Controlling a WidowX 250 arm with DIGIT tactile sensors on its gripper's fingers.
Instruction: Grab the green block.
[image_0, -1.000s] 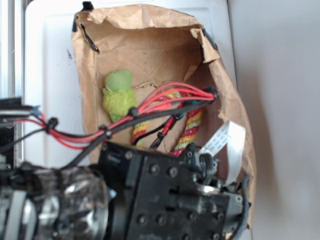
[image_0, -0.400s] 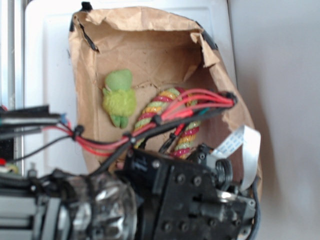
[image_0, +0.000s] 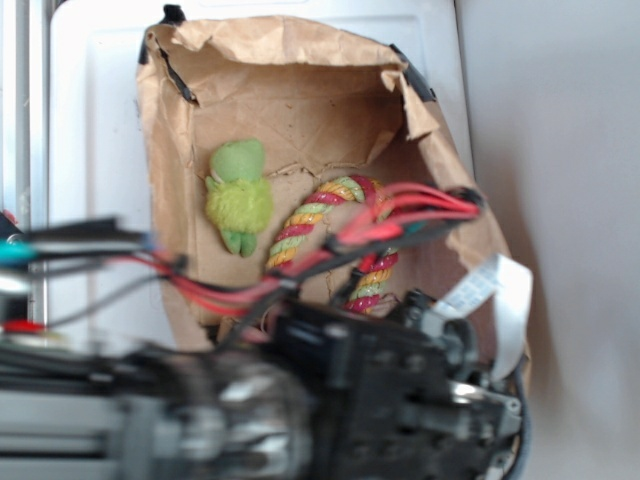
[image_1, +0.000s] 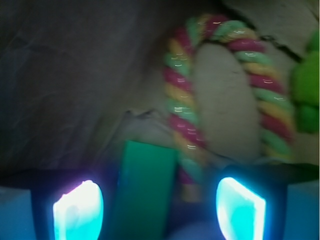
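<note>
Inside the crumpled brown paper bag (image_0: 290, 110), lying open on the white bench (image_0: 95, 150), sits everything of interest. Taking the twisted red, yellow and green rope loop (image_1: 220, 90) as the landmark: just beside its left strand, nearer the wrist camera, lies the small dark-green smooth-faced rectangular block (image_1: 145, 192), long axis running toward the lens, resting on the bag floor. Beyond the loop's right strand, a fuzzy lime-green plush toy (image_0: 238, 195), apart from the rope and not the target.

In the wrist view, claw (image_1: 157, 210) spread wide, gripping nothing, its two glowing fingertips (image_1: 77, 210) standing either side of the block with a gap on each side; right pad close to the rope's lower end. Probably held open like this to straddle the block's narrow width before closing. Likely still the approach step, contact not yet made. Risk, as judged: catching the rope along with the block, since both lie nearly touching. Exterior view blocked by the blurred black arm (image_0: 380, 390) and red cables (image_0: 400, 215), block hidden there.
</note>
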